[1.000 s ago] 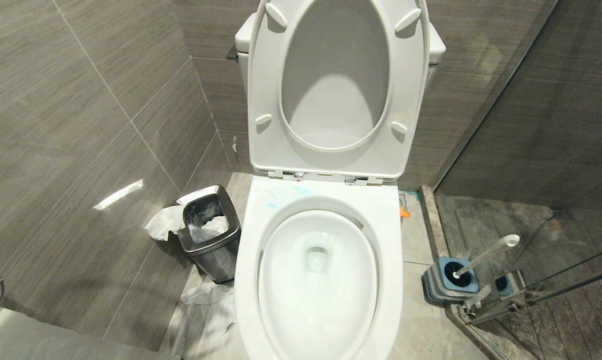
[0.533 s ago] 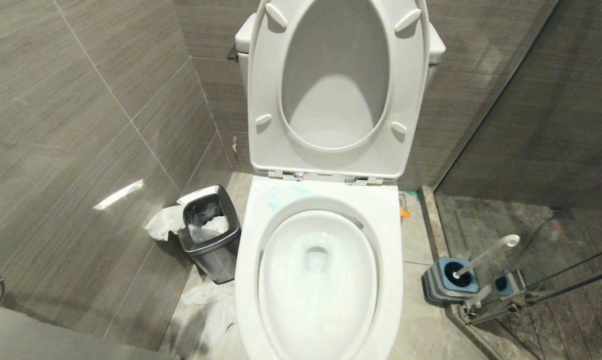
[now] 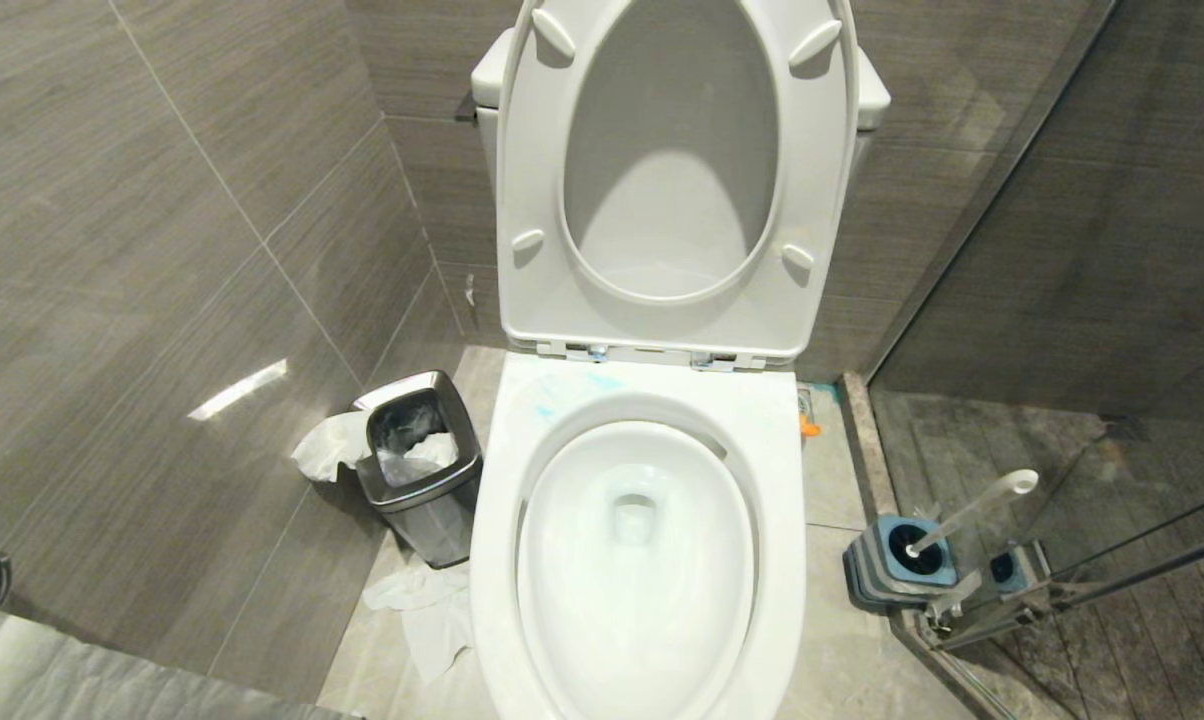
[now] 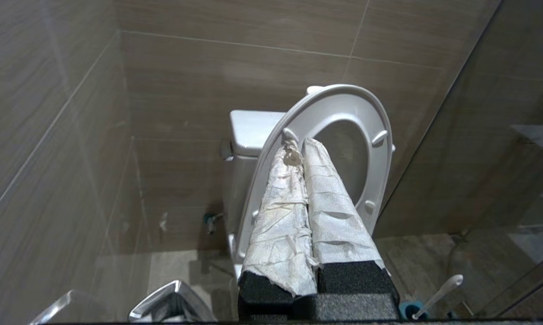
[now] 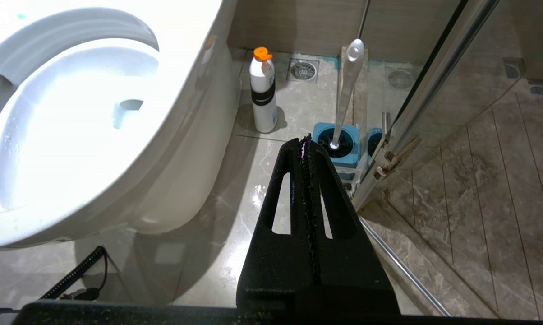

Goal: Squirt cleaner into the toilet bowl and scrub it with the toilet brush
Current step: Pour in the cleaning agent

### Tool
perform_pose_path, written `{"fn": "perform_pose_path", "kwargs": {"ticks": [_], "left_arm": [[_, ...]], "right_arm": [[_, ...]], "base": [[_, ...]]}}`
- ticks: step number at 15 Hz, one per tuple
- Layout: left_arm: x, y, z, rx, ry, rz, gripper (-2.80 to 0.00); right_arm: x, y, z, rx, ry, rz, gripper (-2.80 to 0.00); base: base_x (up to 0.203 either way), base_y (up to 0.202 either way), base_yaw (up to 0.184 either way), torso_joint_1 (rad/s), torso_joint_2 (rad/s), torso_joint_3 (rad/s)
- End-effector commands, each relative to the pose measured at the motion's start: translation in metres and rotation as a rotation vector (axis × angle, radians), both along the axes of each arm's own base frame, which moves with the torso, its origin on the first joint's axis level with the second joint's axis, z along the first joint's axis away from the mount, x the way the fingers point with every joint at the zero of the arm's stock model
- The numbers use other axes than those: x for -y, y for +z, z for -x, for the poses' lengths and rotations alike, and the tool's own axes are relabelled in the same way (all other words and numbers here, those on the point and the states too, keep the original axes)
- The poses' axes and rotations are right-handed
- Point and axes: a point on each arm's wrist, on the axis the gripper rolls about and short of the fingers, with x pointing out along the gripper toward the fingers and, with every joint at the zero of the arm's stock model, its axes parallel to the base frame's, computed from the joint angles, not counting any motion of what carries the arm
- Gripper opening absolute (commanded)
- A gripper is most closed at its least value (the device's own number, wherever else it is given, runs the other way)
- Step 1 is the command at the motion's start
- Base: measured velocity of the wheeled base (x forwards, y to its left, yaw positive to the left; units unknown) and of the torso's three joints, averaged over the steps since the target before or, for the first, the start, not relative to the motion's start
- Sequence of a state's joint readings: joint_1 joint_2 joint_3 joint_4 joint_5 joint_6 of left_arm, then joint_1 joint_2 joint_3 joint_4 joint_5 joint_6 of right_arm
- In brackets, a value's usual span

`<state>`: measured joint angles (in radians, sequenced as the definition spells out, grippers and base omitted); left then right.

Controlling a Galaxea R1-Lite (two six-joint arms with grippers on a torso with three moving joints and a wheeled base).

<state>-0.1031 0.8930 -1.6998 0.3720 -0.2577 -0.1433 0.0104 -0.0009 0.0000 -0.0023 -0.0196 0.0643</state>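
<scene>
Three cameras, one bathroom stall.
Head view looks steeply down onto the toilet bowl (image 3: 637, 560), brush (image 3: 972, 512) at right. Left wrist view sits high, faces level toward the raised seat (image 4: 343, 135), brush (image 4: 436, 295) at its edge. Right wrist view is well above the floor, angled down, sharing bowl (image 5: 73, 122) and brush (image 5: 346, 90).
</scene>
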Motion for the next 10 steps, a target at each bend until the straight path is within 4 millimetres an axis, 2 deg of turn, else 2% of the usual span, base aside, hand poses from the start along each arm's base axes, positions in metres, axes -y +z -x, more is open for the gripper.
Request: {"fn": "perform_pose_path", "kwargs": {"ticks": [1,4,10], "left_arm": [[-0.002,-0.027,0.05,0.042,0.043,0.007,-2.8],[-0.001,-0.059,0.062,0.003,0.062,0.0,-2.8],[0.0,-0.151,0.079,-0.078,0.086,-0.038,-2.8]], "right_arm": [[0.0,0.0,0.0,0.0,0.0,0.0,-2.8],[0.0,0.0,0.0,0.0,0.0,0.0,-2.8],[0.0,0.0,0.0,0.0,0.0,0.0,-2.8]], "base": [[0.0,0.0,0.0,0.0,0.0,0.0],[0.0,0.0,0.0,0.0,0.0,0.0],[0.0,0.0,0.0,0.0,0.0,0.0]]}}
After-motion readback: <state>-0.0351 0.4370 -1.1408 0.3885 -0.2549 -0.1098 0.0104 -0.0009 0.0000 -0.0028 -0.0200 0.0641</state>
